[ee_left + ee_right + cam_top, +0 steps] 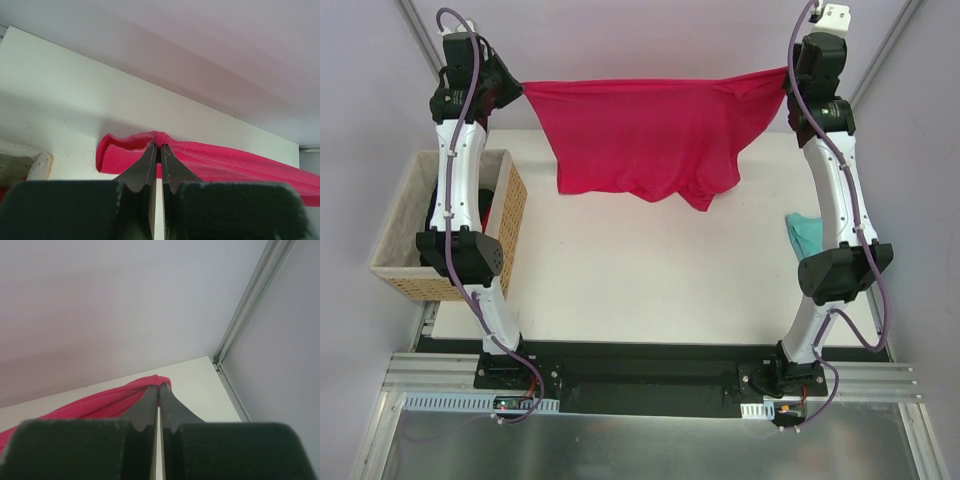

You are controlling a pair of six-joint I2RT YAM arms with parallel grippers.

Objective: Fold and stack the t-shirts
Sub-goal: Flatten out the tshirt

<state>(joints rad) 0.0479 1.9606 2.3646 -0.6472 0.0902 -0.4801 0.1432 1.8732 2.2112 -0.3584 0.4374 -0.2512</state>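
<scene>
The two arms are holding the pink shirt point(640, 135) up in the air at the far side of the table point(620, 280), around 12 o'clock. The left gripper point(515, 88) is pinching one end of the top edge at about 10 o'clock. Its two fingers are squeezing tight on a little bunch of pink cloth. The right gripper point(787, 78) is pinching the other end at about 2 o'clock, and its fingers are pressing together on the cloth too.

I think they are pulling apart like this so the shirt is opening out flat and the wrinkles are falling away. That should make it easy to lay down and fold.

The long way of the shirt is running from 9 o'clock across to 3 o'clock, tight like a washing line. The rest is hanging down from that line toward the table. One loose bit is drooping lower on the 3 o'clock side. I cannot tell where the neck is pointing.

The teal shirt point(806, 235) is lying in a small lump at 3 o'clock, partly behind the right arm. The basket point(400, 215) is sitting at 9 o'clock.
</scene>
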